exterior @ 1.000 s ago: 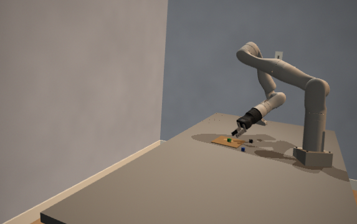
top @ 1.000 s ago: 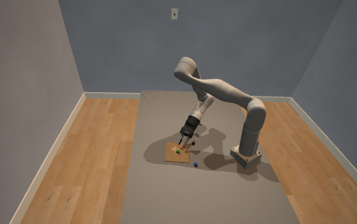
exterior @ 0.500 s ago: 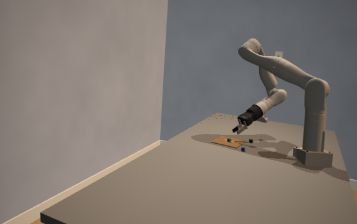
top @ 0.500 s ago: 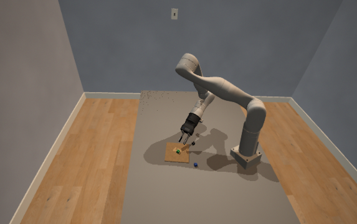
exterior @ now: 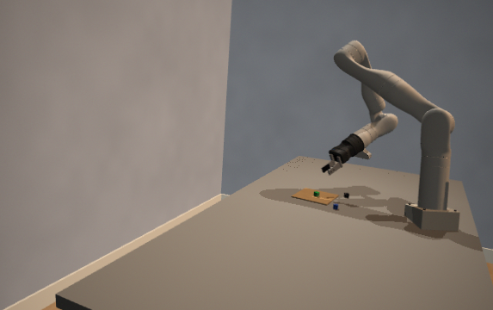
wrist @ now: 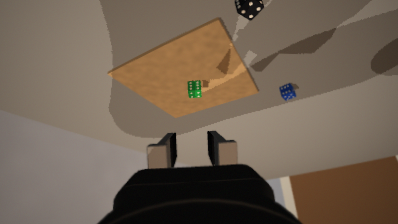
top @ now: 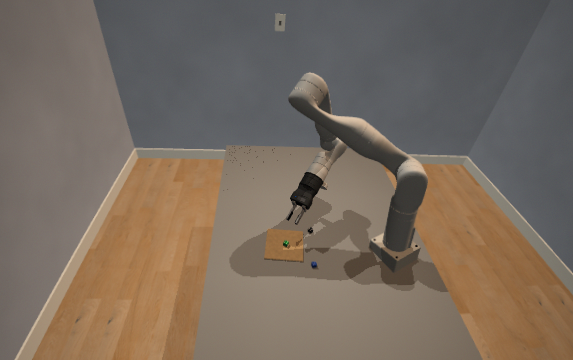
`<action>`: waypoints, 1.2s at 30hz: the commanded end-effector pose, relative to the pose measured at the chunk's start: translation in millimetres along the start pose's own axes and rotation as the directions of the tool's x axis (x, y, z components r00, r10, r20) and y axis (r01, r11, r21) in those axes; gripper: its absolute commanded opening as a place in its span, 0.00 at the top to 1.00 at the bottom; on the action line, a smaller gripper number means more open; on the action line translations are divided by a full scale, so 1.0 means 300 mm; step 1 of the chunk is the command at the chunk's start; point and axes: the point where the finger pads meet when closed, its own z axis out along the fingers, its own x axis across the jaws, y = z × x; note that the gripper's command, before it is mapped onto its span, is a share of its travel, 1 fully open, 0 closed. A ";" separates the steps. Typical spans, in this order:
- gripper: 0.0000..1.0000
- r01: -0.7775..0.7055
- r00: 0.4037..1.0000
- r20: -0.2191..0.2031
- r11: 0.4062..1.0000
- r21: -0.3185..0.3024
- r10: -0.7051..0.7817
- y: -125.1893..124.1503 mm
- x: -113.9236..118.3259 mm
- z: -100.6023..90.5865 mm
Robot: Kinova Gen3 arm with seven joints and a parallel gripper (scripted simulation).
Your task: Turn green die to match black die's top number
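Note:
The green die [top: 286, 243] [exterior: 317, 194] [wrist: 194, 89] lies on the tan mat [top: 273, 254] [exterior: 304, 196] [wrist: 145, 75], well inside its edges. In the wrist view two of its faces show, one with six pips; which number is on top I cannot tell for sure. The mat looks flat on the table. The black die [top: 310, 230] [exterior: 346, 195] [wrist: 249, 7] lies beside the mat on the table; it is cut off at the wrist view's top edge, and its top number is unclear. My gripper [top: 292, 220] [exterior: 327, 170] [wrist: 192, 143] is open and empty, tilted, in the air above the mat's back edge.
A blue die [top: 314, 264] [exterior: 335, 207] [wrist: 287, 92] lies on the table [top: 246, 310] [exterior: 229, 241] just off the mat, on the arm base's side. The arm's base [top: 396, 252] [exterior: 433, 217] stands farther to the right. The arm's shadow falls across the mat and the dice.

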 end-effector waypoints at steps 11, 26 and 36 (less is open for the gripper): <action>0.36 -0.001 1.000 -0.008 1.000 0.027 0.001 0.024 0.008 0.002; 0.36 0.000 1.000 -0.008 0.974 0.225 0.002 0.059 0.009 0.021; 0.36 0.000 1.000 -0.005 0.919 0.395 0.002 0.095 0.007 0.038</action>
